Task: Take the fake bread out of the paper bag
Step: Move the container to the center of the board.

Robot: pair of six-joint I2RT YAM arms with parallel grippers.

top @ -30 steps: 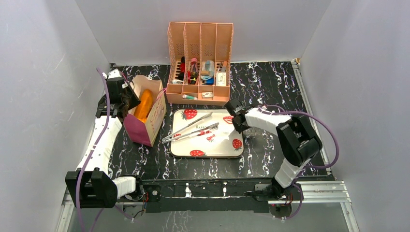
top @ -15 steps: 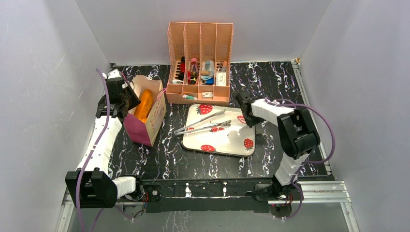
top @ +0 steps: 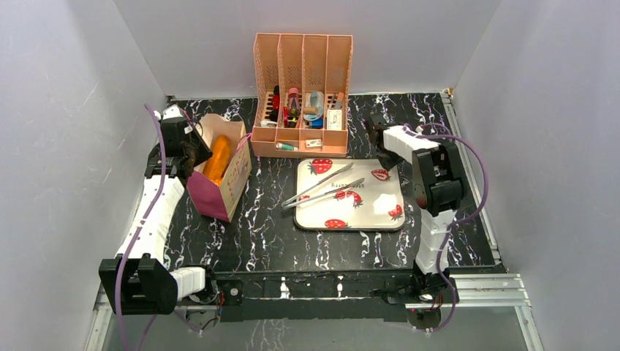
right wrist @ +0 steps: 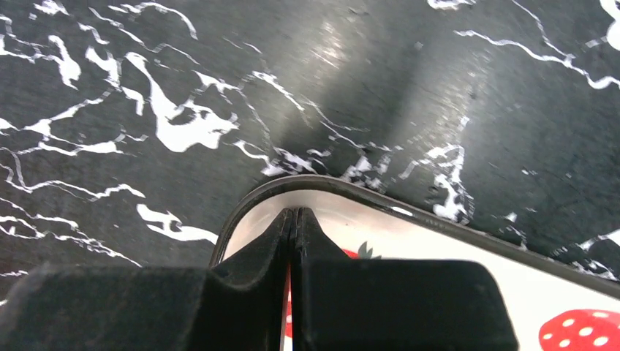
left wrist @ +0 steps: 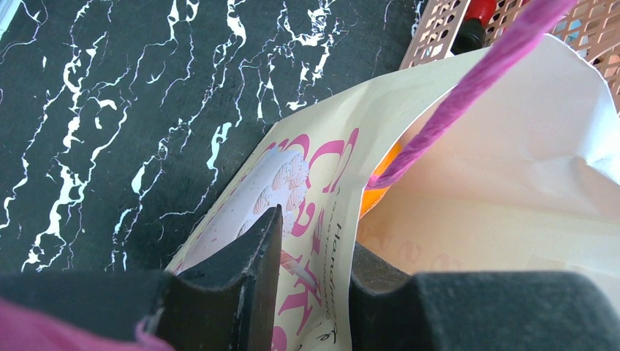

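The left claw point(left wrist: 316, 232) pinches the lettered wall of the paper bag point(top: 219, 199), likely steadying it and holding its mouth open; the fake bread point(top: 218, 159), an orange loaf, stands inside, below the rim. The right claw point(right wrist: 295, 213), shut and empty, sets its tips in a corner of the strawberry tray point(top: 380, 208), which carries only tongs point(top: 323, 187), near the peach organiser point(top: 302, 58) of oddments

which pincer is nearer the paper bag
Left: the left pincer clamps the paper bag by its wall. The right pincer is far off rightward, shut over the tray corner.
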